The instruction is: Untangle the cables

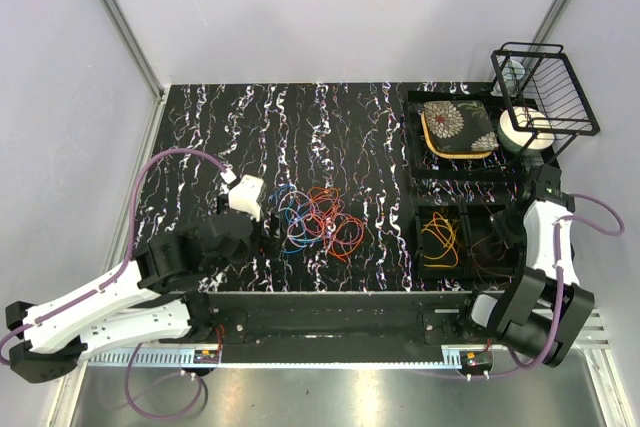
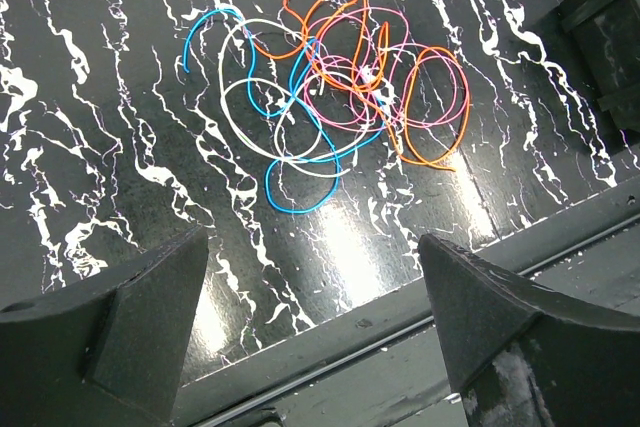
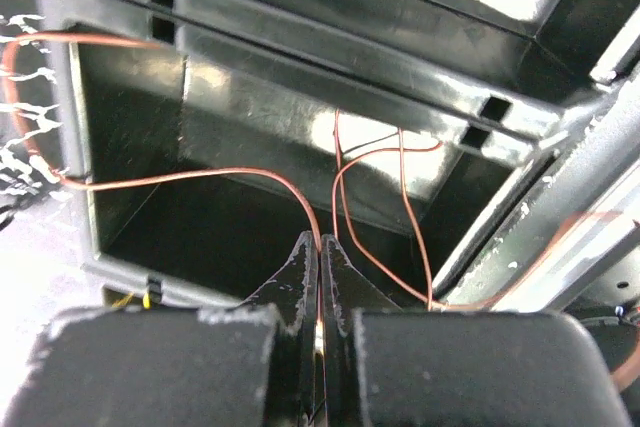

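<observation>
Sorting is under way: the right gripper (image 3: 320,245) is clamped on a red cable (image 3: 200,177) over the far-right bin (image 3: 250,97), so release is likely next. The left gripper (image 2: 312,242), jaws apart, hovers just left of the mid-table tangle (image 2: 345,87); it must single out one strand.

The cable (image 3: 200,177) vanishes between the right gripper's (image 3: 320,245) pinched fingers; its far loop blurs off to the right.

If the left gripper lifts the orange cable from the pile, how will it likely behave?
Probably floppy: the orange cable lies in loose, uneven loops. Likely light, being very thin. It would probably drag the blue cable and pink cable along, since they cross it.
</observation>
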You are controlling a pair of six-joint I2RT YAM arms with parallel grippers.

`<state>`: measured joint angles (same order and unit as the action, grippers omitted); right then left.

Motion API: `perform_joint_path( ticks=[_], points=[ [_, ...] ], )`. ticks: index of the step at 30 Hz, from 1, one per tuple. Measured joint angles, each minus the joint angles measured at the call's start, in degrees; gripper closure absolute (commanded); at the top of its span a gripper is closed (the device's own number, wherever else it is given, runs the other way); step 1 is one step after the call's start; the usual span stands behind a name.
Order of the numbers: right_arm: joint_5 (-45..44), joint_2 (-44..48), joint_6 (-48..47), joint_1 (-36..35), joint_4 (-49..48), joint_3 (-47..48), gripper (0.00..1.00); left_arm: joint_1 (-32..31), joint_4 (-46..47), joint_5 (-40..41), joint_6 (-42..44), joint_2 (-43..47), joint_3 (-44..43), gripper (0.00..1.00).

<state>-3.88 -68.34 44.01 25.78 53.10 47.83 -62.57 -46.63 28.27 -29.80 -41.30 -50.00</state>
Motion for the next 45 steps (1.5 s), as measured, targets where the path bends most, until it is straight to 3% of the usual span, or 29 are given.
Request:
perform_joint_path(
  ticks=[13, 19, 29, 37, 45],
  points=[
    [3.9, 12.4, 0.2, 0.0, 10.0, 7.9, 1.00, 0.0, 0.0, 0.5, 0.0, 2.0, 0.0, 0.11],
    [6.5, 12.2, 1.0, 0.0, 15.3, 6.0, 1.00, -0.2, -0.1, 0.7, 0.0, 3.9, 0.0, 0.10],
    [3.3, 18.2, 5.3, 0.0, 22.9, 4.4, 1.00, -1.9, -0.4, 2.1, -0.5, 6.8, 0.0, 0.10],
    [-2.7, 11.6, 9.3, 0.0, 23.5, 5.6, 1.00, -3.2, -0.9, 3.0, -0.9, 8.1, 0.0, 0.10],
    [-8.9, -1.5, 9.6, 0.0, 20.7, 12.3, 1.00, -4.6, -1.5, 5.2, -1.8, 8.3, 0.0, 0.08]
  ],
)
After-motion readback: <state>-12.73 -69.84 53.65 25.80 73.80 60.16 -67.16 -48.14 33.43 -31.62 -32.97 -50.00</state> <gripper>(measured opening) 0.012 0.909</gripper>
